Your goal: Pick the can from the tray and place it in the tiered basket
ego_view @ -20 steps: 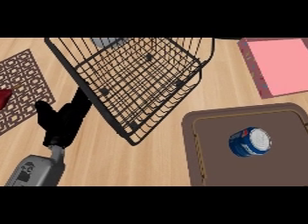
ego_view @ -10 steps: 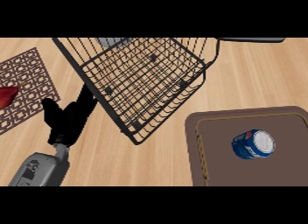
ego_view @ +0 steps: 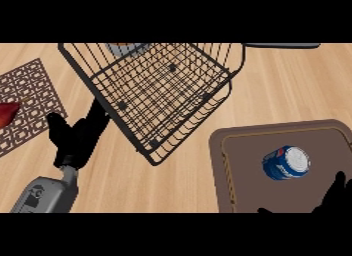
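Can (ego_view: 287, 163) stands upright mid-tray (ego_view: 231, 170), near the counter's right edge. Right hand (ego_view: 341, 197) (fingers straight, released) just beside it; left hand (ego_view: 77, 137) relaxed beside the basket (ego_view: 160, 95).

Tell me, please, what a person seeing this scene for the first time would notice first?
Probably the big black wire tiered basket, tilted across the upper middle of the wooden counter. Next, the blue can standing upright in the brown tray at lower right, with the right hand coming in just below it. The left hand is raised beside the basket's left edge.
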Tool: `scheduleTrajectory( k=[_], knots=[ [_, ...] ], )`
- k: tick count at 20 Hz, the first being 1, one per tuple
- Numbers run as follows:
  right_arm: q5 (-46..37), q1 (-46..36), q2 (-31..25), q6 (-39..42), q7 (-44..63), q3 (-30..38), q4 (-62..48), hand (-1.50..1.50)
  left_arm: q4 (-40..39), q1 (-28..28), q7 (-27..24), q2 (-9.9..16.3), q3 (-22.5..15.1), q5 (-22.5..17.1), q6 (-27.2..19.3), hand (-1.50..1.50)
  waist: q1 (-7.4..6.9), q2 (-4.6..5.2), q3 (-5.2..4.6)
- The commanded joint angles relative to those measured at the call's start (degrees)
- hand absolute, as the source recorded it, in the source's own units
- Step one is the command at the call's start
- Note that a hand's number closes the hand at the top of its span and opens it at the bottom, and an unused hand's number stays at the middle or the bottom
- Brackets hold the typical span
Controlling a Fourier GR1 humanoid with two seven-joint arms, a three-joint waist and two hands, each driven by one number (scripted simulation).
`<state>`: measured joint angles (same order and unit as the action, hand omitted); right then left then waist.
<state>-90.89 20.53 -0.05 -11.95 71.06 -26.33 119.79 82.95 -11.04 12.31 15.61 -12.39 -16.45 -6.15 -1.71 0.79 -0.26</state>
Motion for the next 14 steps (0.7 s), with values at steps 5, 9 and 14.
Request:
scheduleTrajectory(
  k=[5, 9, 14],
  knots=[
    [-2.09, -8.92, 0.05, 2.63, 14.17, 1.68, -5.76, -1.5, 0.52, 0.06, -1.71, -1.85, -0.86, 0.65, 0.19, 0.0, 1.42, -0.42, 0.16],
    [-0.58, -7.87, 0.05, 4.7, 14.17, 1.54, -3.83, -1.5, 0.2, -0.66, -1.53, -0.35, 1.31, -0.22, 1.11, 0.0, 2.19, -0.66, 0.17],
    [-0.38, -10.13, 0.05, 1.6, 14.16, 3.57, -7.9, -1.5, -0.37, -0.86, -1.56, -1.55, 0.66, 0.91, 0.38, 0.0, 2.29, -0.64, 0.23]
  ],
)
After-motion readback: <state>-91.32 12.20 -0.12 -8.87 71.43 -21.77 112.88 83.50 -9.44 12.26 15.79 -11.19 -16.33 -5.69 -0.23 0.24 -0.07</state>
